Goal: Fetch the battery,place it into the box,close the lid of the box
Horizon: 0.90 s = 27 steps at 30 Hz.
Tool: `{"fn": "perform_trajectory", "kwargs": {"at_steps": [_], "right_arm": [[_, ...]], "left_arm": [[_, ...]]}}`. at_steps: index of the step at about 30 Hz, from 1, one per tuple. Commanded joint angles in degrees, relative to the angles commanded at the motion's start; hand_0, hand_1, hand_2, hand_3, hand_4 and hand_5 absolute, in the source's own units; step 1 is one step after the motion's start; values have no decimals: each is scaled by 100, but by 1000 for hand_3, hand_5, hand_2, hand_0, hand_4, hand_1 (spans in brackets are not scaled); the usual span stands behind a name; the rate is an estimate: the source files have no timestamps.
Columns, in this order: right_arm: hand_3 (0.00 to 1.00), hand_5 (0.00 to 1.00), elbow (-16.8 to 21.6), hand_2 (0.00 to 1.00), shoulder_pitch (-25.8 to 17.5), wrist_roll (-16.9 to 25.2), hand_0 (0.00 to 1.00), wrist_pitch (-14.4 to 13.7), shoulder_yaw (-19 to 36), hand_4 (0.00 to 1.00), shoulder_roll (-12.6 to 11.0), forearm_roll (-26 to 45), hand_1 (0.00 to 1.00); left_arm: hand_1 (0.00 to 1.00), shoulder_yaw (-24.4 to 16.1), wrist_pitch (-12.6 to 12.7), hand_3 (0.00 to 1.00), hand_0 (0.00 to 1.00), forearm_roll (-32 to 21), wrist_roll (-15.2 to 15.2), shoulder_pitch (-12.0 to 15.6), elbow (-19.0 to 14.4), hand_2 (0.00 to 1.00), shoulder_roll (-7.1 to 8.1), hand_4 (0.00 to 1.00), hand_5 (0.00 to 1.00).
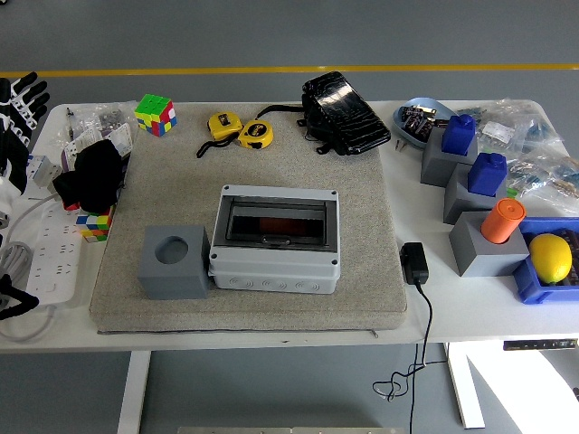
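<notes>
Box (275, 239): you find it mid-mat (362, 289), lid shut, grey holder (173, 263) touching its left side. Left hand (16, 113): at the table's (271, 330) left edge, fingers spread, holding nothing.

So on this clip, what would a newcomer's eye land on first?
Probably the grey box with its dark window lid, sitting mid-table on the beige mat, with a grey cube holder pressed against its left side. Next the bright colours at the right edge: an orange cylinder on a grey block and a yellow lemon in a blue tray.
</notes>
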Motion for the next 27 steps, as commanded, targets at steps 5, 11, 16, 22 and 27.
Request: {"fn": "perform_trajectory", "kwargs": {"at_steps": [5, 11, 16, 22, 27], "right_arm": [[819, 998, 0, 765, 7, -1, 835, 0, -7, 998, -2, 12, 783], [819, 998, 0, 764, 4, -1, 835, 0, -8, 998, 1, 11, 783], [819, 998, 0, 765, 14, 3, 835, 2, -19, 998, 3, 24, 783], [819, 998, 0, 763, 15, 2, 833, 2, -1, 998, 11, 14, 783], [819, 998, 0, 763, 12, 3, 833, 4, 3, 998, 17, 11, 783]], "left_arm": [[896, 5, 4, 858, 931, 9, 2, -6, -6, 876, -1, 998, 998], [897, 4, 8, 858, 933, 22, -3, -5, -12, 875, -3, 998, 998], [896, -1, 13, 858, 932, 33, 0, -12, -11, 875, -3, 998, 998], [895, -14, 21, 858, 932, 41, 1, -16, -16, 876, -2, 998, 998], [895, -20, 22, 858, 932, 44, 3, -10, -13, 876, -5, 998, 998]]}}
